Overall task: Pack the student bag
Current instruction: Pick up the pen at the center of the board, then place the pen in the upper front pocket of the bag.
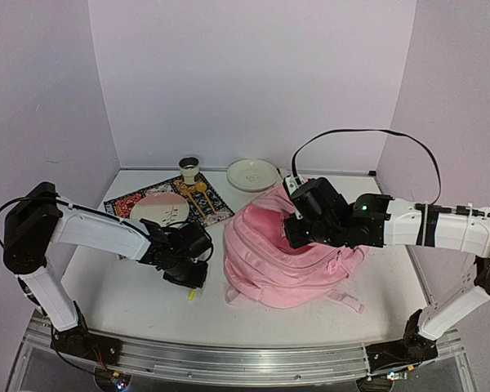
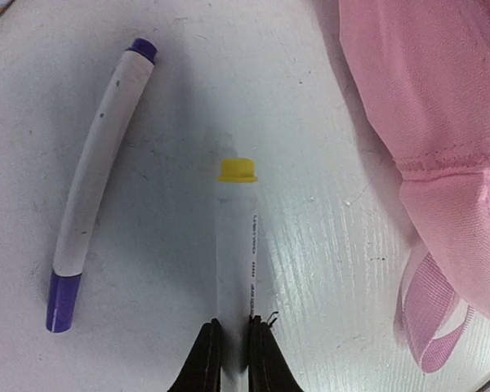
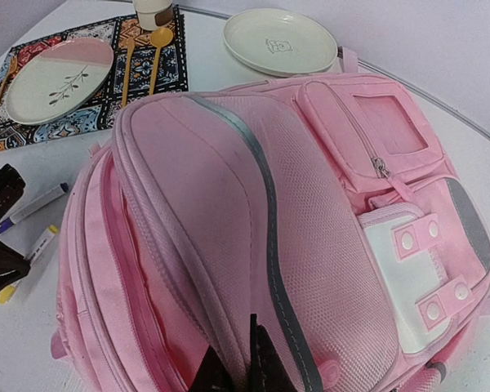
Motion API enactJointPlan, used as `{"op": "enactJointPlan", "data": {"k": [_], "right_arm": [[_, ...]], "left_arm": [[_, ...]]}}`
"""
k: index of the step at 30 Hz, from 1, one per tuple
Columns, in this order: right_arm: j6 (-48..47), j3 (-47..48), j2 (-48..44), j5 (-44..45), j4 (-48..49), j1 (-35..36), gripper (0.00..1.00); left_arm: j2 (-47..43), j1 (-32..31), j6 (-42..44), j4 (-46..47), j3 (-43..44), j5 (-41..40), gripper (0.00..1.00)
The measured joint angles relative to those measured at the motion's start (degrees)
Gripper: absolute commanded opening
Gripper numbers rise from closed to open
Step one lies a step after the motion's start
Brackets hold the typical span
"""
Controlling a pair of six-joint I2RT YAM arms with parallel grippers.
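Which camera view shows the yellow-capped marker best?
The left wrist view: the yellow-capped marker fills the middle, its end held in the left gripper. The top external view shows only its yellow tip; the right wrist view shows it small at the left edge.

Count: 1 backpack [image 3: 229,204]; 2 markers: purple-cap marker [image 2: 98,163], yellow-cap marker [image 2: 233,237]; 2 plates: white plate [image 3: 282,41], pink-and-white plate [image 3: 57,77]; 1 cup [image 1: 189,169]; 1 placemat [image 3: 175,65]; 3 gold utensils [image 3: 157,49].
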Motion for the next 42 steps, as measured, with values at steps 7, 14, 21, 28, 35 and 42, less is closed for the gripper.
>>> {"op": "enactJointPlan", "data": {"k": [7, 14, 21, 28, 35, 42], "right_arm": [[0.14, 0.0, 0.0, -0.29, 0.19, 0.0, 0.0], [0.33, 0.0, 0.0, -1.08, 0.36, 0.0, 0.0], [0.57, 0.0, -0.34, -1.91, 0.39, 0.0, 0.0], [0.87, -0.04, -0.63, -3.23, 0.74, 0.0, 0.0], [0.85, -0.04, -0.64, -3.82, 0.99, -0.02, 0.0], [0.84, -0.04, -0.74, -4.23, 1.2, -0.02, 0.0]], "left_arm": [[-8.69, 3.61, -1.0, 2.94, -2.51, 2.47, 0.0], [-14.97, 6.46, -4.82, 14.17, -3.06, 11.12, 0.0], [-13.28, 8.62, -11.0, 27.07, -2.83, 19.78, 0.0], [-6.73, 8.51, -17.13, 34.32, 0.65, 25.77, 0.0], [-2.28, 7.87, -21.13, 37.15, 5.0, 27.82, 0.0], [1.47, 7.31, -23.66, 37.66, 6.72, 29.31, 0.0]]}}
